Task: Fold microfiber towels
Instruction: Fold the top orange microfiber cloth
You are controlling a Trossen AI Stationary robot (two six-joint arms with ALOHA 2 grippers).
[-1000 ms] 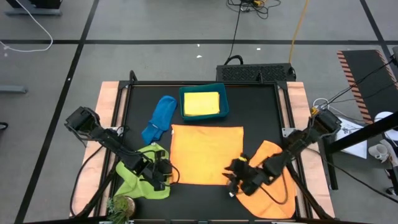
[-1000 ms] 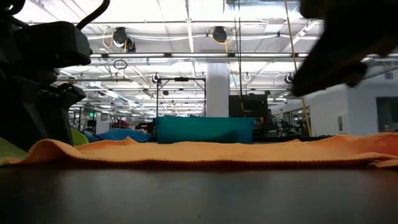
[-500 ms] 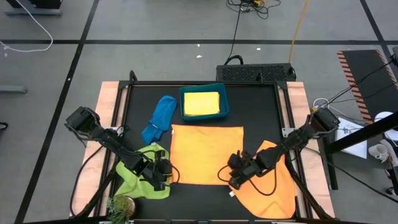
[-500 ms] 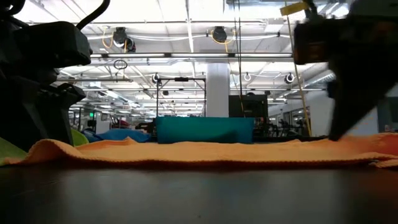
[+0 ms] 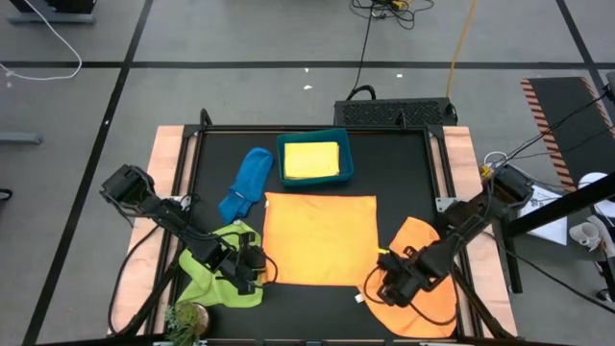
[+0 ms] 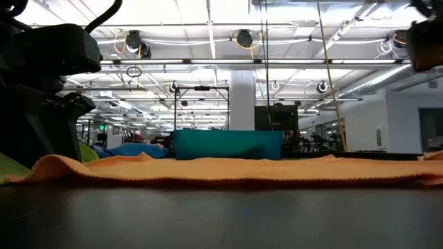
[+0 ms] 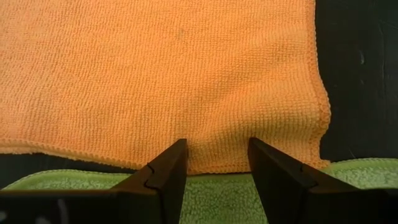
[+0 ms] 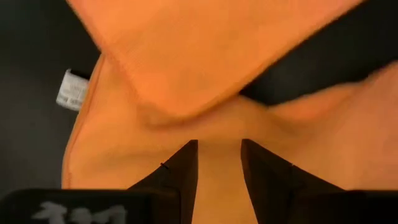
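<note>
right end effector (image 5: 377,285) moved off flat towel | orange towels (image 5: 320,238): 2 | blue (image 5: 248,183): 1

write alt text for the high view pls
An orange towel lies spread flat mid-table, between the left hand over a lime green towel and the right hand over a second, crumpled orange towel. Behind lie a blue towel and a yellow towel in a teal bin.

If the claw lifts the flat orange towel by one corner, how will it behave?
The flat orange towel will probably hang limp: it is thin cloth lying spread on the table. It looks light. Its looped surface should grip well, though pushing would likely wrinkle it, as with the crumpled orange towel.
</note>
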